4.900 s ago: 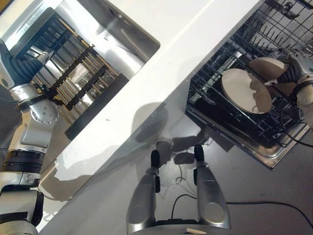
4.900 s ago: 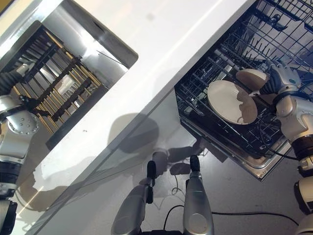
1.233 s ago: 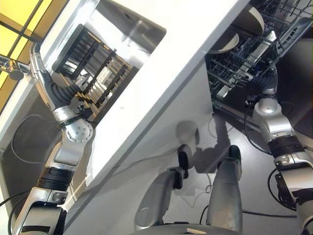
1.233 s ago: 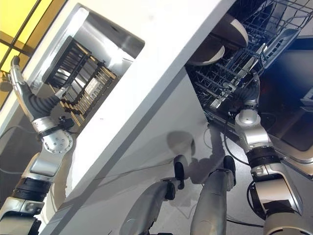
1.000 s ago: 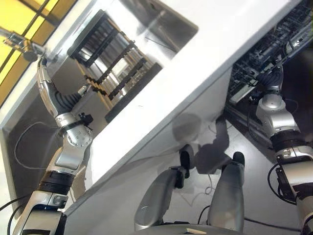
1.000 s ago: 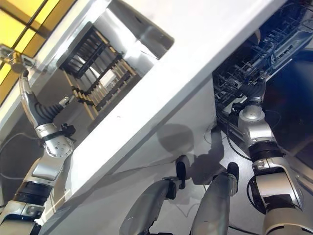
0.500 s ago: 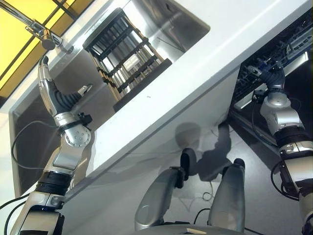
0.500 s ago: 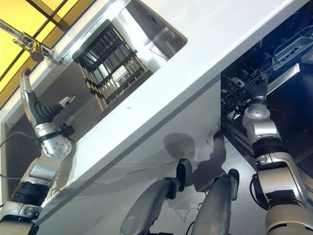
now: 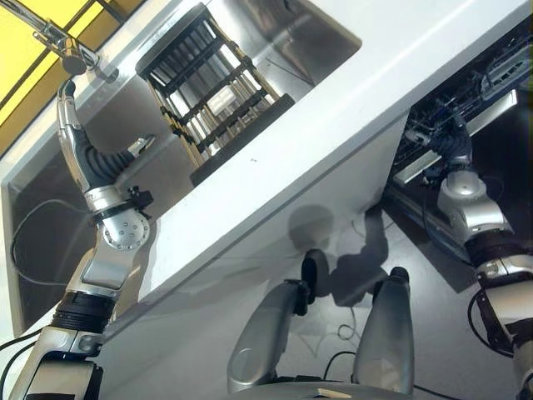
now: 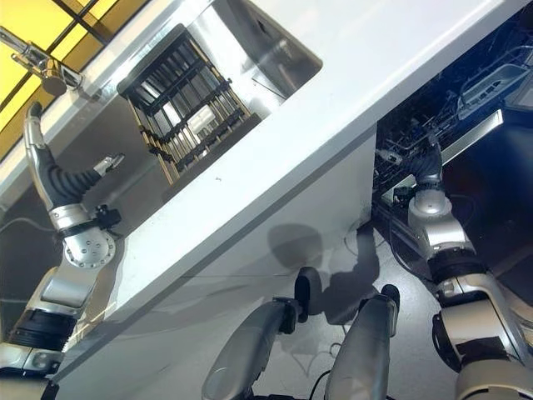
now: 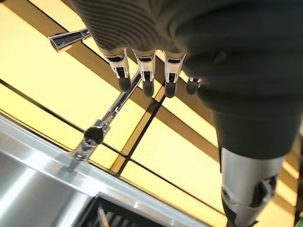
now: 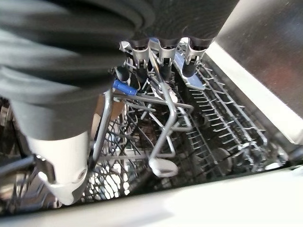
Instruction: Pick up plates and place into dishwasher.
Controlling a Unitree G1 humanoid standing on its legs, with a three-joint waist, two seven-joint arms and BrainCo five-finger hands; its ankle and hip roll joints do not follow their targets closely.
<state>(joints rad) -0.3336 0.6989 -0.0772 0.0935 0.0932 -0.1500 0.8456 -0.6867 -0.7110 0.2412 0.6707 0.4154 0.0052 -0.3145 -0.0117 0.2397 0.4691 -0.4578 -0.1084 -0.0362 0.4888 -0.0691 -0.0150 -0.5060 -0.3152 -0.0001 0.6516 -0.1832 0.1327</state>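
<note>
Left hand (image 11: 151, 71) is hanging empty, fingers relaxed, by the faucet (image 11: 102, 125); right hand (image 12: 163, 52), fingers loose, is hovering at the rack (image 12: 208, 127). Plates unseen — likely stiff, slippery, fragile; grip rims.

Right hand (image 12: 163, 47) at top of frame, dark-tipped fingers (image 12: 162, 57) straight, holding nothing, over dishwasher rack (image 12: 222, 127). Grey wire tines fill the centre; blue clip (image 12: 124, 87) upper left of centre. White counter edge (image 12: 199, 201) along the bottom.

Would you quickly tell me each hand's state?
Left hand: open, empty, by the faucet.
Right hand: open, empty, over the dishwasher rack.
</note>
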